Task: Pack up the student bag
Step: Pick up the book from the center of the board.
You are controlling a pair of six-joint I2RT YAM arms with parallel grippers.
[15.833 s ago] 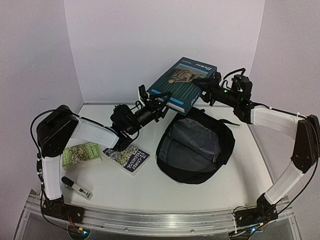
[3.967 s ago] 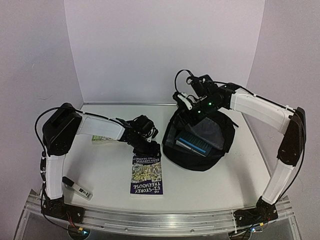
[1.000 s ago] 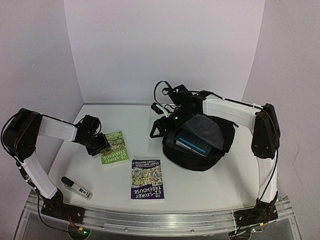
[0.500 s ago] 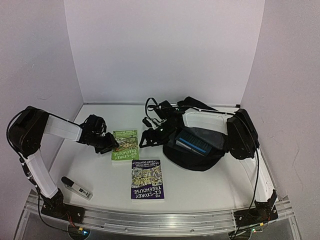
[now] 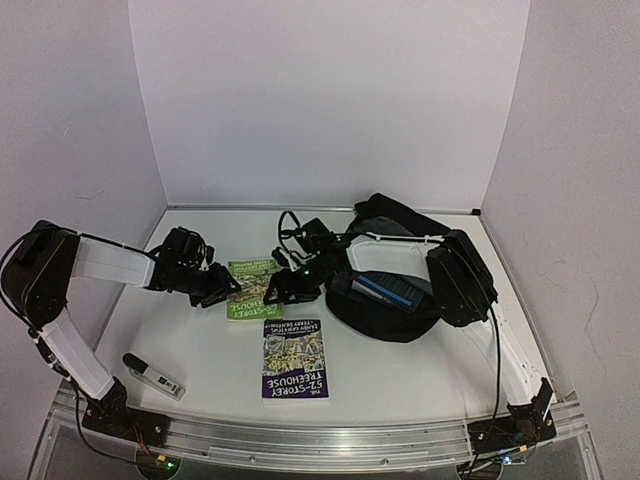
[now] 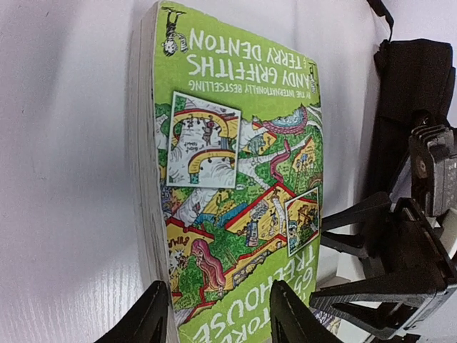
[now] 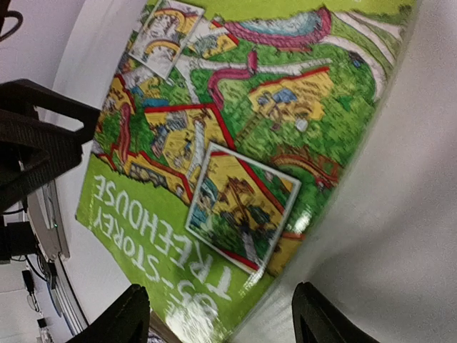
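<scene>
My left pincer [image 6: 216,286] stands half apart astride the green book's [image 6: 235,179] end; my right pincer [image 7: 221,286] gapes wider over its corner.

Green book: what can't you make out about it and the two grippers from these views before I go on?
Left wrist: the bottom edge cuts off the green book where the left gripper straddles it; grip or no grip, unclear.
Right wrist: blurred; whether the right gripper touches the book, unclear.
Top: both grippers cover the book's side edges; the student bag hides anything beneath its blue book.
</scene>
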